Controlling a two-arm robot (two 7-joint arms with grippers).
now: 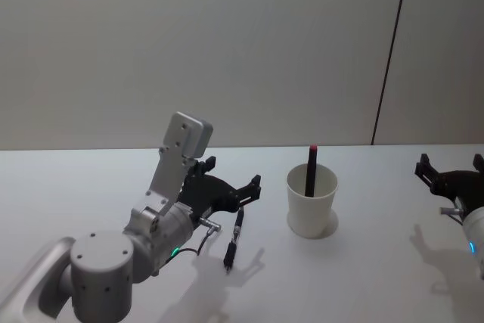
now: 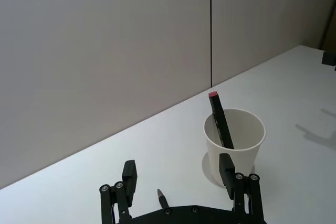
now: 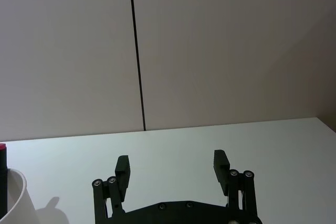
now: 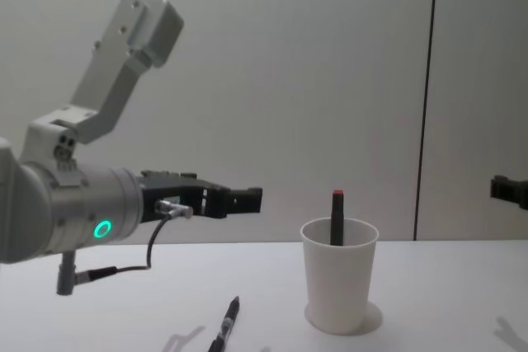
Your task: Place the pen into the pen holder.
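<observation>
A black pen lies flat on the white table, left of the pen holder; its tip peeks out below my left gripper in the left wrist view. The pen holder is a white paper cup, and a black marker with a red cap leans inside it. My left gripper hovers open above the lying pen's far end, well off the table in the chest view, with nothing between its fingers. My right gripper stays open and empty at the right edge.
The white table runs back to a plain grey wall with a dark vertical seam. The cup's rim shows at the edge of the right wrist view.
</observation>
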